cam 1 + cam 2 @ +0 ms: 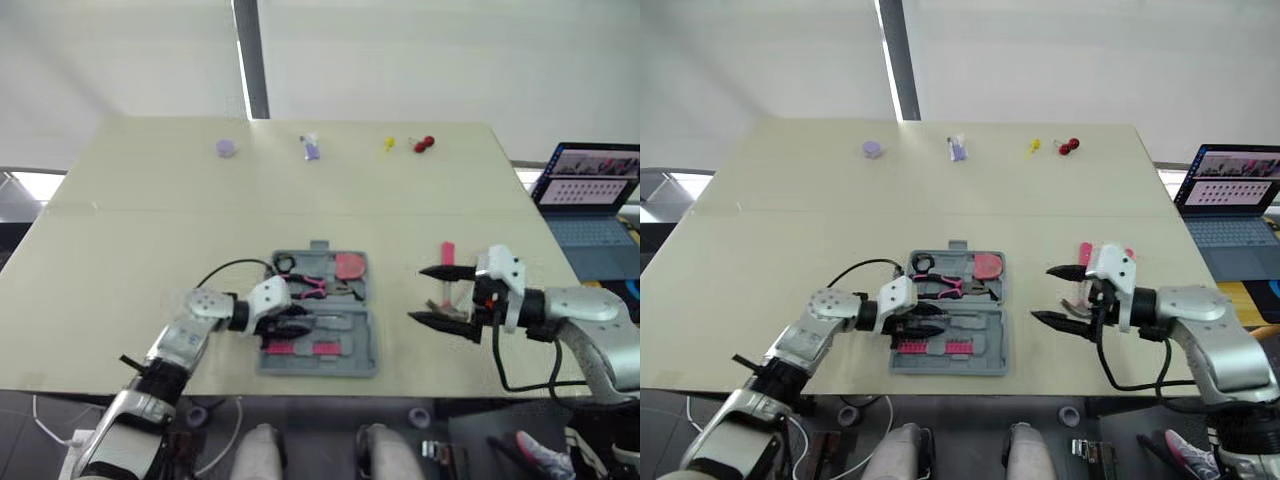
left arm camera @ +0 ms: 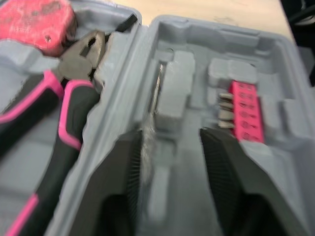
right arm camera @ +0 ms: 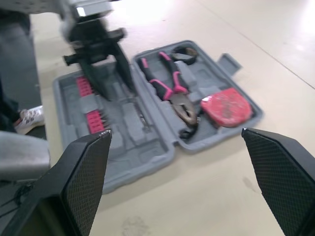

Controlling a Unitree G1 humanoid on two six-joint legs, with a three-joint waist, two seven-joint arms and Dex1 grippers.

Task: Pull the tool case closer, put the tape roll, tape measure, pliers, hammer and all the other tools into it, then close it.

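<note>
Well, with my left gripper part-open inside the grey moulded-plastic tool case and my right gripper wide and empty, I judge the case stiff, light and best taken by its rim.

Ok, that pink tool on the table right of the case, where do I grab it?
Grip the pink tool across its narrow width, coming down from above with the right gripper, whose jaws stand open. It lies flat on the table, long axis pointing away from the robot.
</note>
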